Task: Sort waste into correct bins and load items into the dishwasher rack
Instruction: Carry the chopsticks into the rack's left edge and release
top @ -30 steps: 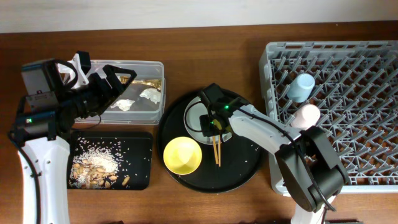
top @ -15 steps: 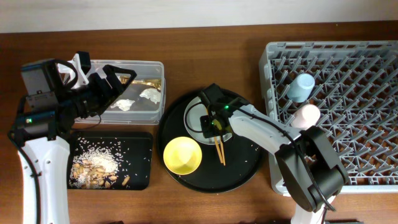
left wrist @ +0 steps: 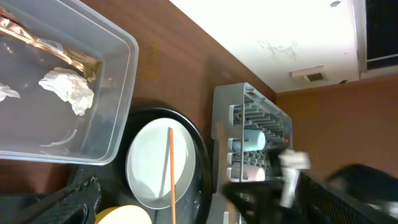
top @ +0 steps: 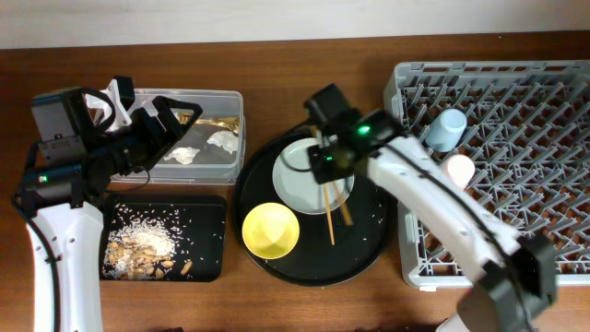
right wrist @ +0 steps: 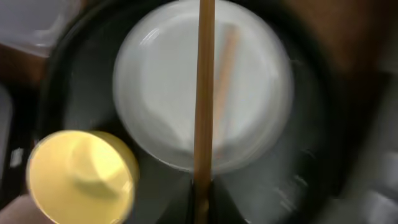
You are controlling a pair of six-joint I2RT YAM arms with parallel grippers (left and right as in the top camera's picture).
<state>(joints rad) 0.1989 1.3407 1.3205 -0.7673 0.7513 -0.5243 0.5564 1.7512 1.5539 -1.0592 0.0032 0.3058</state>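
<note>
On the round black tray (top: 364,254), mid-surface, you had: one pale plate (top: 297,184), one yellow bowl (top: 269,230), one chopstick. Your right hand (top: 323,159) was pinching one chopstick (right wrist: 204,93) above the plate; the second chopstick (right wrist: 225,68) lay across it.

In the rack (top: 516,231): one light blue cup (top: 446,129), one pink cup (top: 458,169).

In the clear tub (top: 235,97): one foil wrapper (top: 207,123), two tissue wads (top: 187,155).

In the black bin (top: 212,267): food scraps (top: 138,247).

Your left hand (top: 171,127) was spread over the tub. The round tray sat just beside the rack wall and the tub corner.
</note>
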